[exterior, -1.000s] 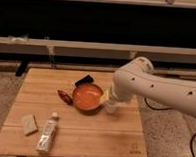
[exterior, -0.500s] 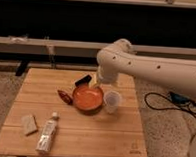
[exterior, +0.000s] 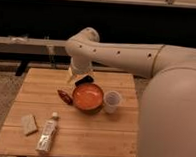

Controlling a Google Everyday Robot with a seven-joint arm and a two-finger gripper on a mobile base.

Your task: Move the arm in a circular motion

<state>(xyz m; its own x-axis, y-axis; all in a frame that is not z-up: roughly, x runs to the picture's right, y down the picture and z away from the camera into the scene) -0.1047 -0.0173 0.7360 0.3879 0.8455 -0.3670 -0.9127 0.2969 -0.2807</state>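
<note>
The arm (exterior: 124, 56) bends down just behind the orange bowl (exterior: 88, 96) on the tabletop (exterior: 90, 135), ending in its tool (exterior: 79, 76), whose state I cannot tell.

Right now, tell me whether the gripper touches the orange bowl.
No. The camera view shows the gripper over the table behind the bowl; its tip shows left of a dark object, with a gap between.

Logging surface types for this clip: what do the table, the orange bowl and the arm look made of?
The table looks like pale matte wood, with plank seams showing. The bowl is orange with a slight sheen, either plastic or glazed ceramic; unclear which. The arm has a smooth cream shell, probably moulded plastic, with dark screw holes. The gripper hangs under the elbow, above the table's back edge.
</note>
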